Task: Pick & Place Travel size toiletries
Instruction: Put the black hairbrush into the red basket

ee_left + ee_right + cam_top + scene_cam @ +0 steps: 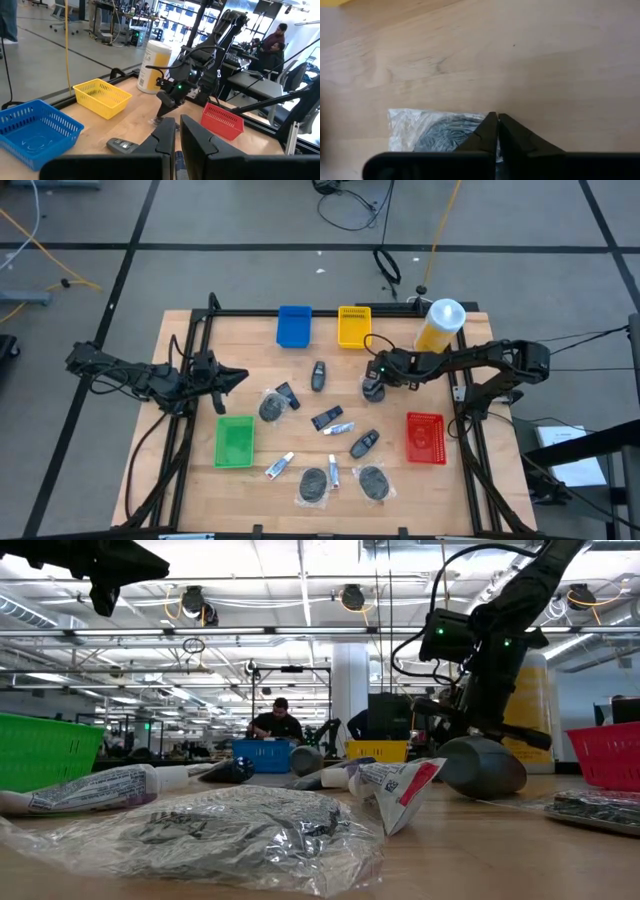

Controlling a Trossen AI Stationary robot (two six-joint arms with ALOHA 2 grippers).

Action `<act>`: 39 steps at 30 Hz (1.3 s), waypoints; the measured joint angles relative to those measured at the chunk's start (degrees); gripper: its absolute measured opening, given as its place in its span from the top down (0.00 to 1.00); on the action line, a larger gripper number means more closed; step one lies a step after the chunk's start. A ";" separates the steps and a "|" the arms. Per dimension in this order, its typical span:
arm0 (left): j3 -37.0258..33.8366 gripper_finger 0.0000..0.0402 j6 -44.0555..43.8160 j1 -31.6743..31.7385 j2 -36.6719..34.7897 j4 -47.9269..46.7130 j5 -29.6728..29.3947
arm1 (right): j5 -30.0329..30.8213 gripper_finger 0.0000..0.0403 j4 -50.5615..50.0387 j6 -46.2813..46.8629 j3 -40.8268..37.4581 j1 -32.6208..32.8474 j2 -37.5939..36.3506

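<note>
Your right gripper [374,388], fingers nearly closed, sits over a plastic-wrapped packet [440,131], not the toiletry tubes [342,427]; you are closing on the packet to pick it up.

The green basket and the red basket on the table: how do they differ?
The green basket sits on the left side of the table, near the waiting left gripper; the red basket sits on the right side, below the right arm, whose gripper reaches down over a clear bag. Green versus red is the plain difference in look. Both are small rectangular mesh baskets, seemingly empty, about the same size.
</note>
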 joint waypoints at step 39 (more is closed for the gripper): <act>-0.02 0.70 -4.89 3.75 6.69 3.60 -3.32 | 4.64 1.00 -4.55 -4.69 4.22 26.93 -45.96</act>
